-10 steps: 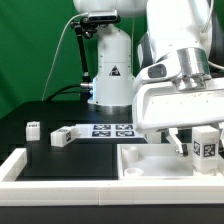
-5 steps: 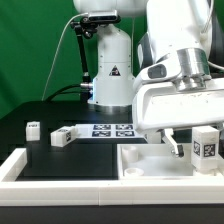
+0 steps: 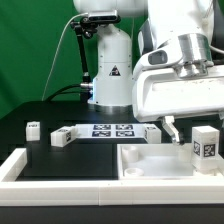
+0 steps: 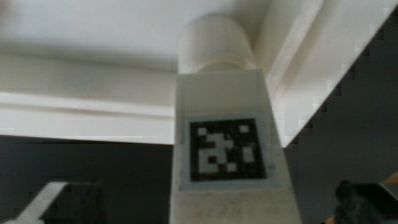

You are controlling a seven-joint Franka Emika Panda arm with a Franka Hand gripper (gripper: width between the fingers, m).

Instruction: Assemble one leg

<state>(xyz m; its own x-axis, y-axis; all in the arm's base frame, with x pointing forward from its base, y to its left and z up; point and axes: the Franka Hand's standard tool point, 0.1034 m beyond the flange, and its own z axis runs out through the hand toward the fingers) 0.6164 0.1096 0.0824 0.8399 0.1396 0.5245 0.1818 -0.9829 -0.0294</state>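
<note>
Leg (image 3: 205,142) stands upright inside the white walled tray (image 3: 140,158), at the exterior view's right end — gripper (image 3: 190,126) released, fingers spread, not touching the leg.

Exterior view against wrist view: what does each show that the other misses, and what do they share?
Only the exterior view: the claw hanging up and to the exterior view's left of the small white upright plastic leg, three more small white tagged blocks on the black table, and the marker board. Only the wrist view: the leg's black-and-white tag close up, with the fingertips spread wide of it. Both: the leg standing untouched at the large white square tray-like piece.
</note>
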